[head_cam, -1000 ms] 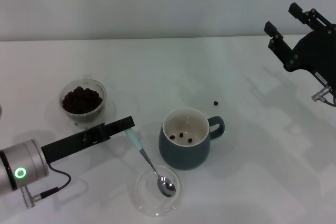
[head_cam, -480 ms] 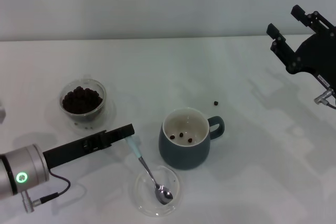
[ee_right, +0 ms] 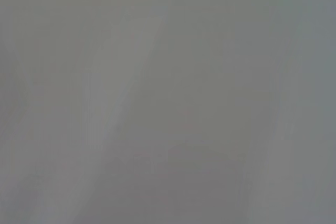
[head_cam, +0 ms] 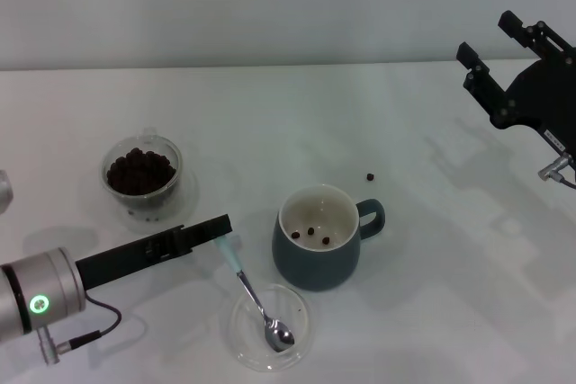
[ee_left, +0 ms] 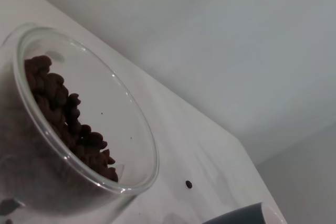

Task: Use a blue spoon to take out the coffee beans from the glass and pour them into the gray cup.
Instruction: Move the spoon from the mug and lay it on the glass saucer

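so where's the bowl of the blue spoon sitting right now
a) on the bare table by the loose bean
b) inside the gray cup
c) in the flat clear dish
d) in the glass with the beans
c: in the head view the blue spoon ends with its silver bowl resting in the flat clear dish, in front of the gray cup.

A bare test setup, more lab than home kitchen: a plain white surface (head_cam: 432, 249) runs back to a blank pale wall (head_cam: 270, 6) at 12 o'clock, with no furnishings or decoration. The only things set out are a few small kitchen vessels and black robot arms (head_cam: 531, 87) reaching in from both sides.
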Motion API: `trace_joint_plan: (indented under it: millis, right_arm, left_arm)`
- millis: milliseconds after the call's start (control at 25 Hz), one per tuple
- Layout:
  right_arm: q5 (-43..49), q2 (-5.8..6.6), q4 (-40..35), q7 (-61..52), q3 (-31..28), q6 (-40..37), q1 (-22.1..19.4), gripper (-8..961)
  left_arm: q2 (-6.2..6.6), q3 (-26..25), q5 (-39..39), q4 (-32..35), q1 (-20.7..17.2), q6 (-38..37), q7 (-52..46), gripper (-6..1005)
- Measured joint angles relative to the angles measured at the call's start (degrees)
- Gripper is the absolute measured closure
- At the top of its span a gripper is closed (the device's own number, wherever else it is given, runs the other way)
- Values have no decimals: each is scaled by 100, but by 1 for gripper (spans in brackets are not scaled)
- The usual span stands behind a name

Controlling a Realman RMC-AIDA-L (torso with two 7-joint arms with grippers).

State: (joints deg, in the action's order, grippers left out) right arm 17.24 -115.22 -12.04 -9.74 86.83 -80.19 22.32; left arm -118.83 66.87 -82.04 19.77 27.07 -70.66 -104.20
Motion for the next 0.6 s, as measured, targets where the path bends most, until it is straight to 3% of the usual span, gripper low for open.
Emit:
trace_joint_plan:
  millis: [520,600]
  right_arm:
    - [35,0,0,-2,0,-28,0,362]
    - [39,0,0,-2,0,-48,-3,362]
  left_arm:
    - [9,3,25,0,-22,53,-182,717]
    - [13,-5,31,0,-49,55,-187,661]
